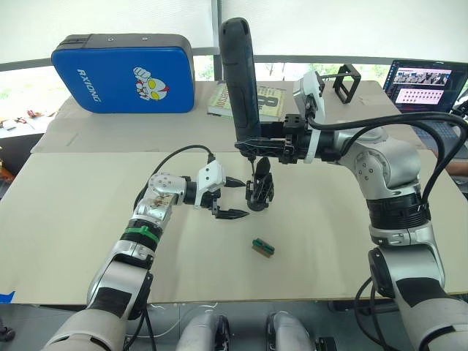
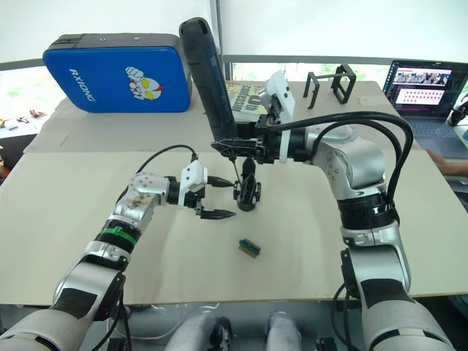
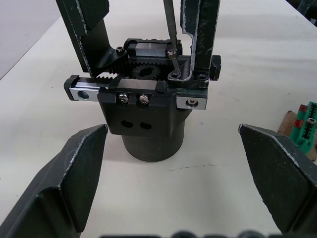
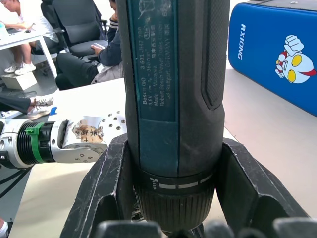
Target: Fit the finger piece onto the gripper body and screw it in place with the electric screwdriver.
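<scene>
At the middle of the pale surface (image 1: 88,219), the gripper body (image 1: 259,191) stands upright on its round base, its dark fingers rising from the top. The right pincer (image 1: 257,143) is clamped around the electric screwdriver (image 1: 241,80), whose long axis runs near vertical, rounded end up and leaning slightly toward the far side, thin bit pointing down onto the body. The left pincer (image 1: 232,198) hovers spread wide just beside the body on the robot's left, touching nothing. The left wrist view supplies what the head views cannot: toothed racks and a gear on the body's top, and the bit tip seated on a screw (image 3: 173,63) at the foot of one upright finger. The right wrist view shows the driver's label and the two pincer fingers (image 4: 106,188) pressed against its barrel, with seated people beyond. A small green-and-brown block (image 1: 263,248) lies nearer the robot; a blue pad (image 1: 123,79), a book (image 1: 245,100), a wire-frame stand (image 1: 348,82) and a laptop (image 1: 426,85) sit at the far side.
</scene>
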You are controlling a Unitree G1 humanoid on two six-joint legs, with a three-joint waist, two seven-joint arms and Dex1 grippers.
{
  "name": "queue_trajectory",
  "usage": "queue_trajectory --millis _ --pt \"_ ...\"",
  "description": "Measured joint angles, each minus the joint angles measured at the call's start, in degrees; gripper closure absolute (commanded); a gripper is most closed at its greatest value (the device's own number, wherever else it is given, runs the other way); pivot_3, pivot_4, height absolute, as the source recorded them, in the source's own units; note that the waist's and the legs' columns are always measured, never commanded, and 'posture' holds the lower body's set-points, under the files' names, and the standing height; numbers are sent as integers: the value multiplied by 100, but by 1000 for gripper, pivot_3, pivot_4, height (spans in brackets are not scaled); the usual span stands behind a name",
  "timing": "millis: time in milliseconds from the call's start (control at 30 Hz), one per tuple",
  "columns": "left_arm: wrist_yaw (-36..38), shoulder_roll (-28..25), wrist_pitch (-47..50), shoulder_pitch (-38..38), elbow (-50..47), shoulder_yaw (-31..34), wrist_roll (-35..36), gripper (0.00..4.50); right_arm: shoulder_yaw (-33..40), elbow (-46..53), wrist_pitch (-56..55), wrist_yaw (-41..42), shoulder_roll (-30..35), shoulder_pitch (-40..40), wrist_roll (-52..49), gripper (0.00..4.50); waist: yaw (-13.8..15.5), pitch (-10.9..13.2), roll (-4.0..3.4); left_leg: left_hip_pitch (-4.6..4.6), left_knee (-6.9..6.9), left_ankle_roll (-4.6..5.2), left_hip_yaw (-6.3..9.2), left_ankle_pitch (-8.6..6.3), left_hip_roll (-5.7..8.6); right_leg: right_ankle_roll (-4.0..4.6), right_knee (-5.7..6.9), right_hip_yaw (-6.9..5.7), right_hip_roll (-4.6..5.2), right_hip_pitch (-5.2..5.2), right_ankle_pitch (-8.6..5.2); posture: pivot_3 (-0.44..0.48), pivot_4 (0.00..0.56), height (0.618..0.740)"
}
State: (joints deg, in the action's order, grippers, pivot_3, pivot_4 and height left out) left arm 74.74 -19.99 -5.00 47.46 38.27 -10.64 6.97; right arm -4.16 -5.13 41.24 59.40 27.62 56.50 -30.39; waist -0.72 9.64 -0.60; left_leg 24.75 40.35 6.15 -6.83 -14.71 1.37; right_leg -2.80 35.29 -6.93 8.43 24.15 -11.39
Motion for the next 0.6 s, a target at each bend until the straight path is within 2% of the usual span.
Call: queue_trajectory --millis 600 --pt "-3 3 0 0 0 0 0 0 0 5 -124 42 0 -51 58 2578 0 0 0 0 0 0 0 0 0 0 0 0 0 0 0 0 150 740"
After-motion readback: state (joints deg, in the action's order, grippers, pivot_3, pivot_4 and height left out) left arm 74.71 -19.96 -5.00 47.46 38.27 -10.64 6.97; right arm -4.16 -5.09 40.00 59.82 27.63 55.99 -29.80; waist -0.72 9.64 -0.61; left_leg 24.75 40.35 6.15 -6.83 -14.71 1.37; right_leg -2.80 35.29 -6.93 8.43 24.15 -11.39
